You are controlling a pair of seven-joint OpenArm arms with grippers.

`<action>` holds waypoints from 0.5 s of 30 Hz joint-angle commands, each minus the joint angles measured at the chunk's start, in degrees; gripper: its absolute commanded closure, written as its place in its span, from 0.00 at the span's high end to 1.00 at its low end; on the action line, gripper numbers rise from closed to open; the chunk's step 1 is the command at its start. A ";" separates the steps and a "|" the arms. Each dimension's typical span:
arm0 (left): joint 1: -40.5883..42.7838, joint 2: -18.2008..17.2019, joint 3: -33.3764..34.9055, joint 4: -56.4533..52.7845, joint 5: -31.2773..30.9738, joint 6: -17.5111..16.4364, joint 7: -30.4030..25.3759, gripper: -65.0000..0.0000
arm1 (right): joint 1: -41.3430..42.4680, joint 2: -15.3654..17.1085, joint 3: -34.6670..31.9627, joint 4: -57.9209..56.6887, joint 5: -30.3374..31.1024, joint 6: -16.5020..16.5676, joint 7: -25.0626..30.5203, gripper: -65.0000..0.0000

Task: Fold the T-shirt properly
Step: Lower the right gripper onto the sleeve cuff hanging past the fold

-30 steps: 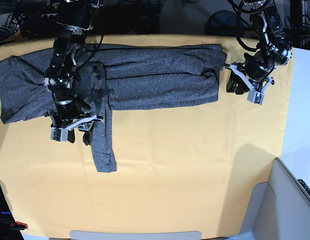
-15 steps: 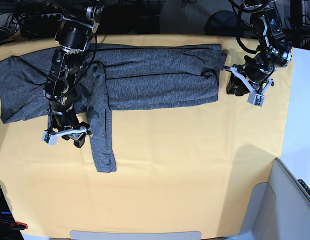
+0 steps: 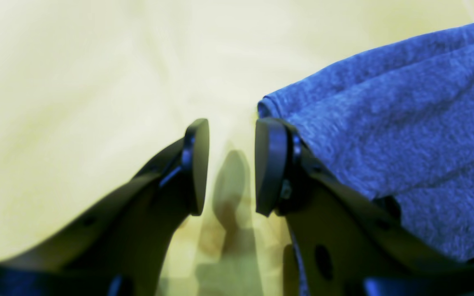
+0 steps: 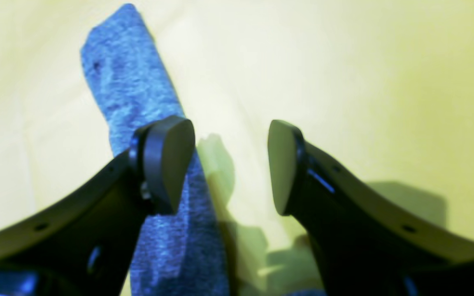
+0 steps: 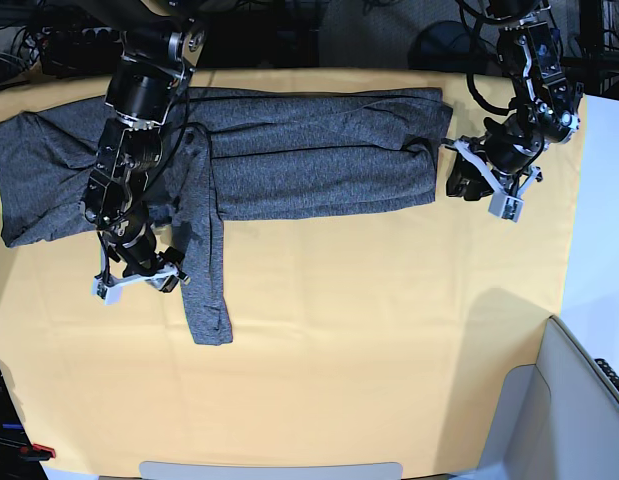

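The charcoal-grey T-shirt lies folded lengthwise along the far side of the yellow-orange tablecloth. One long sleeve hangs toward the front. My right gripper is open just left of that sleeve. In the right wrist view the sleeve runs under the left finger and mostly tablecloth shows between the jaws of the right gripper. My left gripper is open at the shirt's right end. In the left wrist view the left gripper has its right finger against the T-shirt edge and holds nothing.
A light grey bin stands at the front right corner. The tablecloth ends near the right side, with a white surface beyond. Dark cables and equipment lie at the front left corner.
My right gripper has turned and slid a little toward the table's front, beside the sleeve. The left gripper has shifted slightly toward the shirt's right end. Both jaws stay as wide as before.
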 commanded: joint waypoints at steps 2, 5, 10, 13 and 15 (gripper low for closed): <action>-0.63 -0.73 -0.22 0.85 -0.80 -0.14 -0.92 0.29 | 1.50 0.02 -2.23 0.76 0.45 0.53 -0.02 0.50; -0.63 -0.73 -0.22 0.85 -0.80 -0.14 -0.92 0.29 | 1.32 0.02 -4.69 0.59 0.45 0.53 -0.02 0.50; -0.63 -0.73 -0.22 0.85 -0.80 -0.14 -0.92 0.29 | 1.41 -0.15 -6.54 -1.70 0.62 0.53 -0.02 0.50; -0.63 -0.73 -0.22 0.85 -0.80 -0.14 -0.92 0.29 | 1.41 -0.15 -6.62 -1.70 0.71 0.53 -0.02 0.50; -0.63 -0.73 -0.22 0.85 -0.80 -0.14 -0.92 0.29 | 1.32 -0.15 -6.71 -1.70 0.71 0.53 -0.02 0.50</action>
